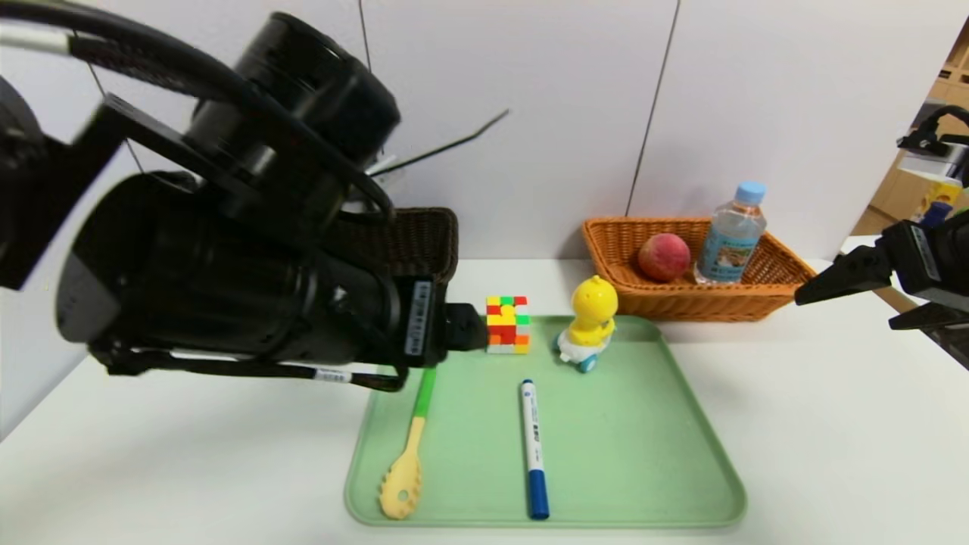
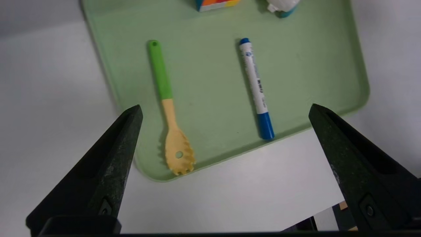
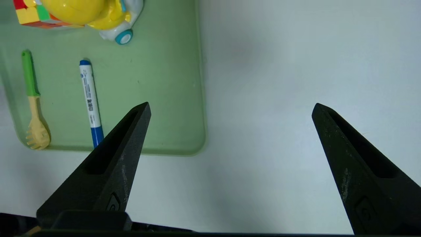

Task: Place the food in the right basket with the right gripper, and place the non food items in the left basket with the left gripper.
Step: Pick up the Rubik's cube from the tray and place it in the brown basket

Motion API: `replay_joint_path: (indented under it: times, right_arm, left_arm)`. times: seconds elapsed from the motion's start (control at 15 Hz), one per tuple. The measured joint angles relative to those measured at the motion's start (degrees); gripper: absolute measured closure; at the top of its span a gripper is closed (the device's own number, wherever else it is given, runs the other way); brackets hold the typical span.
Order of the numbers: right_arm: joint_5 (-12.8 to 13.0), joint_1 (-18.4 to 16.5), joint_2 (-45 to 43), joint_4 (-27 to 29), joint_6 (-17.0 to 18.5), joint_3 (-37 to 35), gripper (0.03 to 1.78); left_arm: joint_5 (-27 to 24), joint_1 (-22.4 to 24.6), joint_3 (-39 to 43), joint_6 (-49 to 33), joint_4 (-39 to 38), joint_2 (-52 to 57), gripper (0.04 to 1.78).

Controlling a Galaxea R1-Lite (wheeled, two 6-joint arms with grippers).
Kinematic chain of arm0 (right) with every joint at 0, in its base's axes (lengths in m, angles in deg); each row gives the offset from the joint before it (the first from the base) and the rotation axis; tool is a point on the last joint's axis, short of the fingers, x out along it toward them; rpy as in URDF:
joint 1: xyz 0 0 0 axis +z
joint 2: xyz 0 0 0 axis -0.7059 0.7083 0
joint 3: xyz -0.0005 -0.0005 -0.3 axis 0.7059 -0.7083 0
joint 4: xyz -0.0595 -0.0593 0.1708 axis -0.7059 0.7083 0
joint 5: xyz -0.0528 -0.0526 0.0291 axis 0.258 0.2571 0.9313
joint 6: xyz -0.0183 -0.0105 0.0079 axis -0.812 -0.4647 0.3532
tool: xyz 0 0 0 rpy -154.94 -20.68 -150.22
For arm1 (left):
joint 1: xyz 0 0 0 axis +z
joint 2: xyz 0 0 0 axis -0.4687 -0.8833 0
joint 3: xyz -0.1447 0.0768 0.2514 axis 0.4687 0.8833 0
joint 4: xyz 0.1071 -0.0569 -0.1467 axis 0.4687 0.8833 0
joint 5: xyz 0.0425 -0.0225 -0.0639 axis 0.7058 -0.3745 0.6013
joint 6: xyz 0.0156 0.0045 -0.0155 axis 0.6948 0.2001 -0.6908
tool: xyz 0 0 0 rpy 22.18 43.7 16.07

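Note:
The peach (image 1: 664,256) and the water bottle (image 1: 730,236) are in the orange basket (image 1: 681,304) at the back right. The puzzle cube (image 1: 508,324), duck toy (image 1: 591,322), pasta spoon (image 1: 409,453) and marker (image 1: 533,446) lie on a green tray (image 1: 643,439). My left gripper (image 1: 463,327) hovers above the tray's left part, just left of the cube. In its wrist view it (image 2: 225,110) is open and empty above the spoon (image 2: 164,98) and marker (image 2: 256,89). The dark brown basket (image 1: 424,242) is mostly hidden behind the left arm. My right gripper (image 1: 844,313) is open and empty at the right edge.
In the right wrist view the right gripper (image 3: 230,107) hangs over bare white table beside the tray's right rim (image 3: 201,98). A white wall stands close behind both baskets. Boxes and clutter show past the table's right edge (image 1: 935,197).

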Motion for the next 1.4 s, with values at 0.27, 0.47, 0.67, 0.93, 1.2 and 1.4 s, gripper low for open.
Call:
replay_joint_path:
  times: [0.27,0.47,0.67,0.93,1.2,1.4]
  right_arm:
    - [1.7,0.3,-3.0,-6.4,0.0,-3.7,0.11]
    - [1.9,0.4,-4.9,-9.4,0.1,-6.9,0.11]
    - [2.6,0.4,-6.8,-17.3,-0.2,-13.3,0.11]
    - [3.4,0.4,-8.9,-26.4,-0.2,-20.2,0.11]
    - [3.4,0.4,-9.6,-27.1,0.1,-21.6,0.11]
    - [3.2,0.3,-10.3,-27.3,0.1,-22.9,0.11]
  left_arm:
    - [0.2,-5.2,7.4,3.4,-17.5,-3.3,0.04]
    - [4.5,-6.1,4.6,3.3,-17.9,-7.4,0.04]
    - [7.2,-6.6,-4.7,0.3,-8.5,-12.1,0.04]
    - [8.8,-7.0,-18.6,-7.1,3.9,-21.0,0.04]
    - [14.6,-6.1,-23.3,-10.9,3.5,-29.1,0.04]
    - [17.6,-3.9,-23.6,-12.8,1.8,-32.0,0.04]
